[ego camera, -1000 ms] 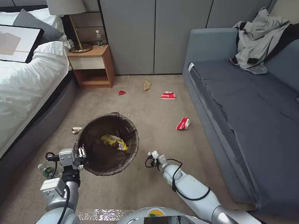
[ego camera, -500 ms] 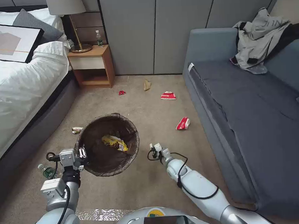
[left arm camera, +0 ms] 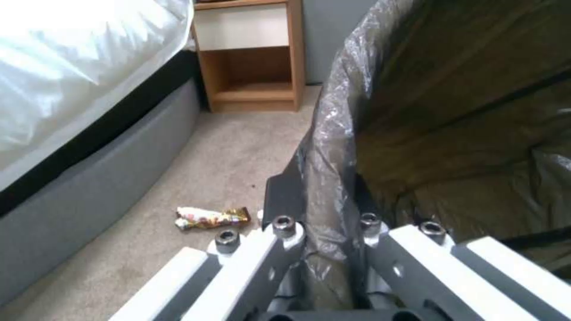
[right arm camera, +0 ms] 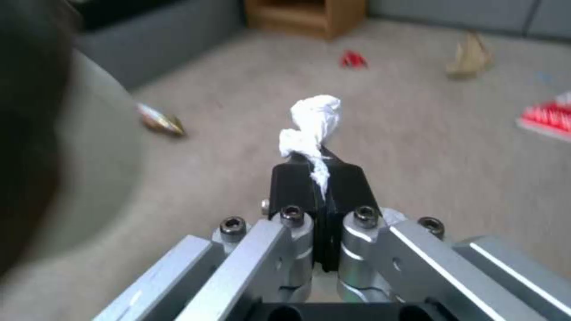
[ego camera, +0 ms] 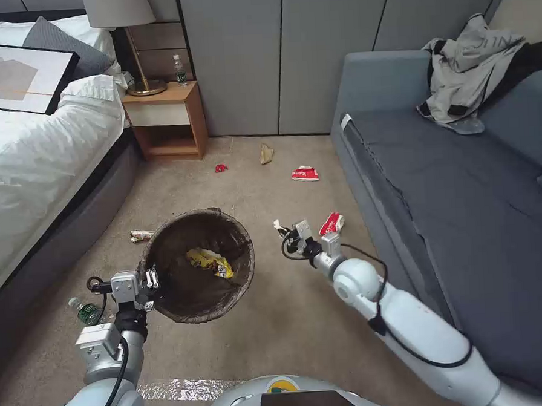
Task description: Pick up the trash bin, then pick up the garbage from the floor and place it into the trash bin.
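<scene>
Right wrist view: the jaws of the right gripper [right arm camera: 315, 178] are pressed together on a white tissue wad [right arm camera: 312, 122], which sticks out past the black tips. In the head view this gripper [ego camera: 291, 235] hangs above the carpet, just right of the trash bin [ego camera: 198, 264] and not yet over its mouth.

The left gripper [left arm camera: 321, 223] has its jaws clamped on the bin's rim, one tip outside and one inside the folded dark bag. In the head view it [ego camera: 146, 281] grips the near-left edge of the rim, so the bin appears to be held up rather than standing on the floor, though I cannot be sure it is clear of the carpet.

So the first step looks done. Inside the bin lies a yellow snack wrapper [ego camera: 210, 262], so at least one piece is already in. The tissue is in hand and waits to be dropped.

Still on the floor: a red-and-white packet [ego camera: 331, 224] just right of the right gripper, a second red-and-white packet [ego camera: 304, 173] farther off, a tan paper scrap [ego camera: 266, 153] and a small red scrap [ego camera: 221, 168] near the far wall, and a shiny wrapper [ego camera: 139, 236] left of the bin beside the bed [ego camera: 32, 155]. By my judgement the task is well short of halfway.
</scene>
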`<state>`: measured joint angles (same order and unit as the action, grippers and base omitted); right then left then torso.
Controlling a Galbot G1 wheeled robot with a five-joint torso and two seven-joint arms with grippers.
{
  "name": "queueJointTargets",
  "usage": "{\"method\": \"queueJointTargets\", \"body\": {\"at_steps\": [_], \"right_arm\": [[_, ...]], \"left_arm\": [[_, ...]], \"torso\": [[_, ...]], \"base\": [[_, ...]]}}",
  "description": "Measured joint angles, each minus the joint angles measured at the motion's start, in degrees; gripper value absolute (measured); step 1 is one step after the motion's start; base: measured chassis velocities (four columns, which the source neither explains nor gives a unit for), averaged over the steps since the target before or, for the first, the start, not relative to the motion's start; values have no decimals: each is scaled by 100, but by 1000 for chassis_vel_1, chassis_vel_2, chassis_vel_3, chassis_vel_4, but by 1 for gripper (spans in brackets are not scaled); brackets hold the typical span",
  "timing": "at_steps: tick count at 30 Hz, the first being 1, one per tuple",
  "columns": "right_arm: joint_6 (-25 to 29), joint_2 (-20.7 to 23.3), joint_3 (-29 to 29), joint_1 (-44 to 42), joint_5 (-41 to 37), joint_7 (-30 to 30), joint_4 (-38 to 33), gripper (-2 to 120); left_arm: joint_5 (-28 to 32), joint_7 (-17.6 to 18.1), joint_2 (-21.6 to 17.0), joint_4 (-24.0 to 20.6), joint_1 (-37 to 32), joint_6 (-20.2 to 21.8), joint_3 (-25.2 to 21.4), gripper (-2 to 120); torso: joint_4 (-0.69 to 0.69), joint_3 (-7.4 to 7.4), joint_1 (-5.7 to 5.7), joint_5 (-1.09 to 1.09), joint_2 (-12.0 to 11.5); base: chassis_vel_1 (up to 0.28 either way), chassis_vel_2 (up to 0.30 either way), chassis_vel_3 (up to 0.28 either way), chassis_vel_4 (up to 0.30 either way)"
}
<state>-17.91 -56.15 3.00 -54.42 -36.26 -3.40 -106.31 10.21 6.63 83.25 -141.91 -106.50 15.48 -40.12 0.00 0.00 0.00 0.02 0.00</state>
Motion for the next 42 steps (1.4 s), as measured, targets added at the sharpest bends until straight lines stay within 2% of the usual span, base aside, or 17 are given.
{"method": "queueJointTargets", "body": {"at_steps": [5, 13, 17, 20, 22, 26, 36, 39, 42], "right_arm": [[-179, 472, -206, 184, -517, 88, -859, 0], [-329, 626, -407, 790, -1266, 548, -1398, 0], [-340, 689, -154, 1229, -1504, 714, -1591, 0], [-395, 747, 405, 1709, -1717, 723, -1843, 0], [-418, 747, 527, 1788, -1749, 721, -1892, 0], [-526, 621, 1190, 2111, -1778, 656, -2069, 0], [-756, 438, 2187, 2238, -1570, 519, -2232, 0], [-825, 427, 2314, 2214, -1447, 500, -2243, -1], [-844, 421, 2437, 2194, -1358, 462, -2246, 7]], "left_arm": [[-7, 1, -7, 14, -13, 20, 16, 0], [-12, -13, -7, 14, -19, 60, 48, 0], [-12, -54, -27, 20, -22, 108, 56, 0], [-15, -112, -49, 55, -17, 123, 78, 0], [-16, -121, -52, 56, -16, 127, 83, 0], [-2, -148, -54, 49, -21, 222, 95, 0], [20, -191, -54, 1, -15, 309, 89, 0], [20, -190, -52, 1, -16, 311, 86, 0], [20, -191, -50, -12, -14, 321, 81, 0]], "torso": [[0, 0, 0, -1, 0], [1, 0, 0, -1, 0], [1, 0, 0, -1, 0], [0, 0, 0, -2, 0], [1, 0, 0, -2, 0], [1, 0, 0, -2, 0], [1, 0, 0, -3, 0], [0, 0, 0, -3, 0], [0, 0, 0, -3, 0]], "base": [[0, 0, 0, 0], [0, 0, 0, 0], [0, 0, 0, 0], [0, 0, 0, 0], [0, 0, 0, 0], [0, 0, 0, 0], [0, 0, 0, 0], [0, 0, 0, 0], [0, 0, 0, 0]]}}
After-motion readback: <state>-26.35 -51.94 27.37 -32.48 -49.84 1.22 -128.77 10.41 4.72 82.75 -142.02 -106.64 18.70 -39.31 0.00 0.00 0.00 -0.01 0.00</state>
